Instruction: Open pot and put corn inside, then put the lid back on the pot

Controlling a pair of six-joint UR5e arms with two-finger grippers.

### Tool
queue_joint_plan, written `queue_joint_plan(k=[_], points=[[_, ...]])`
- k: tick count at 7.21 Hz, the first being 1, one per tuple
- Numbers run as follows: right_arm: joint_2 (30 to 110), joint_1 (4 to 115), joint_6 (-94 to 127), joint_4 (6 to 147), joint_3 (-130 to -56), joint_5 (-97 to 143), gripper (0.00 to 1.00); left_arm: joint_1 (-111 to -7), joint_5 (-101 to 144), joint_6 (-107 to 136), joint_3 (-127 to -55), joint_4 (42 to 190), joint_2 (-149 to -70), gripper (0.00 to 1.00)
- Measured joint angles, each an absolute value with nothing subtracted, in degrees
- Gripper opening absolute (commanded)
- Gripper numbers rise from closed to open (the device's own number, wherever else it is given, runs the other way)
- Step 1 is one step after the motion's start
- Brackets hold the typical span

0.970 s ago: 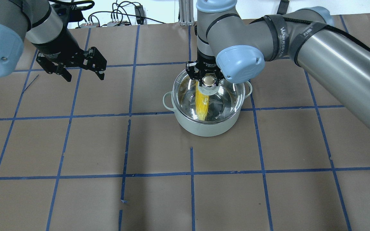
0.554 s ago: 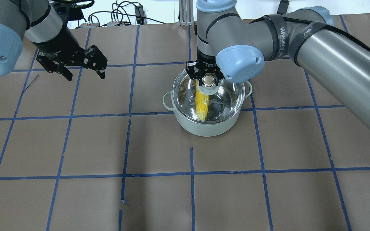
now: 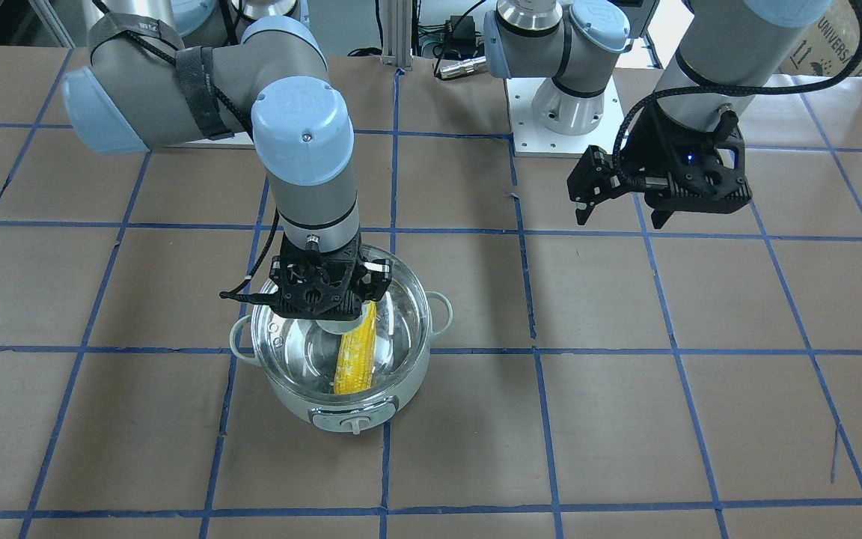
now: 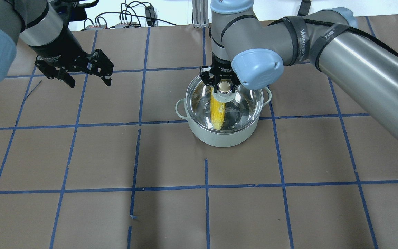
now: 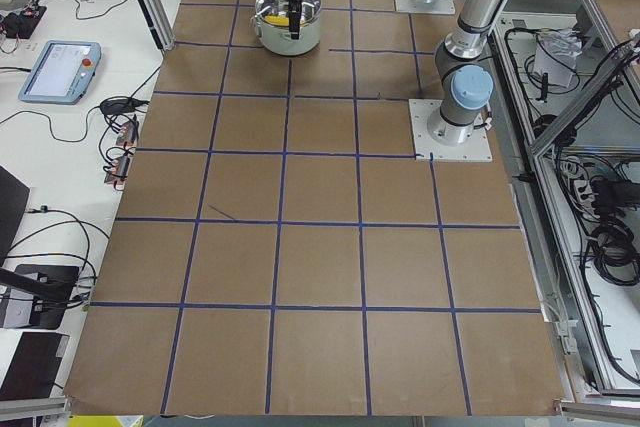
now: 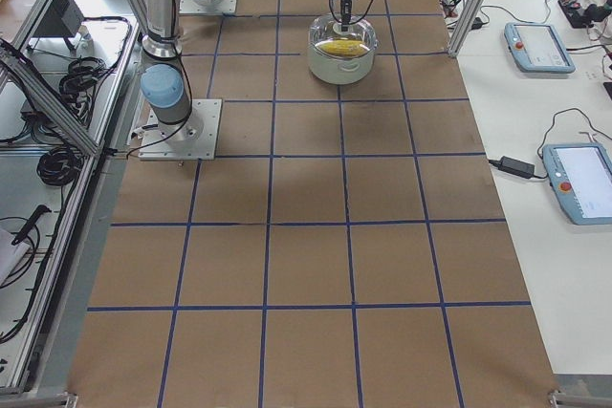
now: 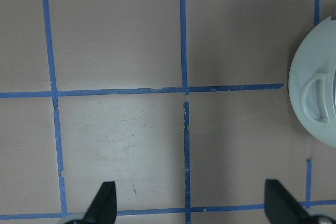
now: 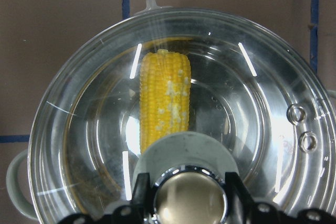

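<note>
The pale mint pot (image 4: 219, 136) stands mid-table, its control knob (image 3: 355, 425) facing away from the robot. The yellow corn (image 4: 217, 112) lies inside it, seen through the clear glass lid (image 4: 245, 103), which rests on the pot's rim. My right gripper (image 4: 224, 86) reaches straight down and is shut on the lid's round knob; in the right wrist view its fingers (image 8: 140, 195) flank the knob above the corn (image 8: 163, 103). My left gripper (image 4: 90, 83) hovers open and empty over bare table, well to the left of the pot (image 7: 315, 93).
Brown paper with a blue tape grid (image 4: 206, 186) covers the table. Cables and small boxes (image 4: 126, 20) lie beyond the far edge. The left arm's base plate (image 3: 566, 112) sits at the robot's side of the table.
My left gripper has held essentially still, still open. The right gripper, lid, pot and corn have not moved.
</note>
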State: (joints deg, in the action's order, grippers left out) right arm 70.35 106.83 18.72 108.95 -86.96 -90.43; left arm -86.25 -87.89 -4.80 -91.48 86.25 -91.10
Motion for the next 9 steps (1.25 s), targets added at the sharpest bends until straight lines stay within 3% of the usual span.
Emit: queue_joint_plan(k=[1,2,6,9], points=[[70.30,106.76,18.67,108.93,-86.69,-90.51,0.80,-86.43,-87.81,-4.82,-91.49,86.27,-91.09,0.99],[70.18,106.73,18.64,108.87,-86.14,-90.59,0.99,-86.80,-87.78,-4.83,-91.48,86.23,-91.08,0.99],[70.30,105.36,18.10,107.32,-82.74,-90.74,1.00,-87.51,-86.96,-4.80,-91.41,86.16,-90.14,0.99],[76.61,98.63,13.85,104.44,-82.76,-90.52,1.00,-87.54,-86.57,-4.65,-91.55,86.25,-89.85,0.99]])
